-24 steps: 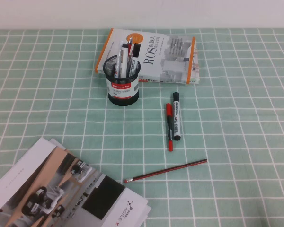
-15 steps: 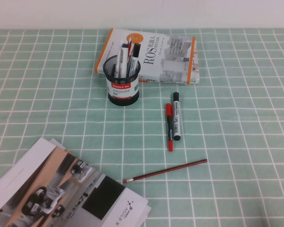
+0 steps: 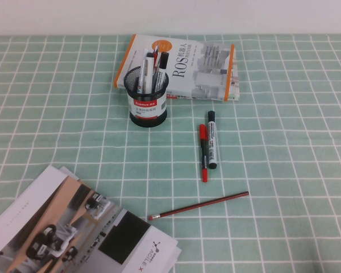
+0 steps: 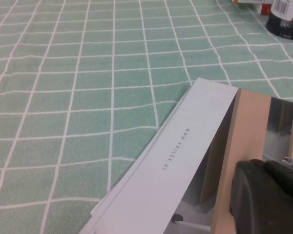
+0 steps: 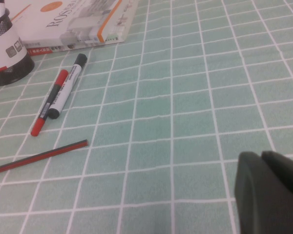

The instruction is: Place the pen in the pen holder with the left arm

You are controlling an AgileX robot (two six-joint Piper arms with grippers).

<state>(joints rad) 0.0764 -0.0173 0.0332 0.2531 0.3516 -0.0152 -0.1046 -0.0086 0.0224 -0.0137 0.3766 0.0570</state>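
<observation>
Right now the left gripper is shut and holds nothing, low right over a booklet, and the right gripper holds nothing, over bare cloth.

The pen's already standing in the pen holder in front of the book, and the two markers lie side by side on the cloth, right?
Not quite. The pen still lies flat on the cloth, nearer the robot than the two markers; the high view shows it. The pen holder does stand in front of the book. The left gripper, shut, is over the brochure; the right gripper hangs over bare cloth.
</observation>
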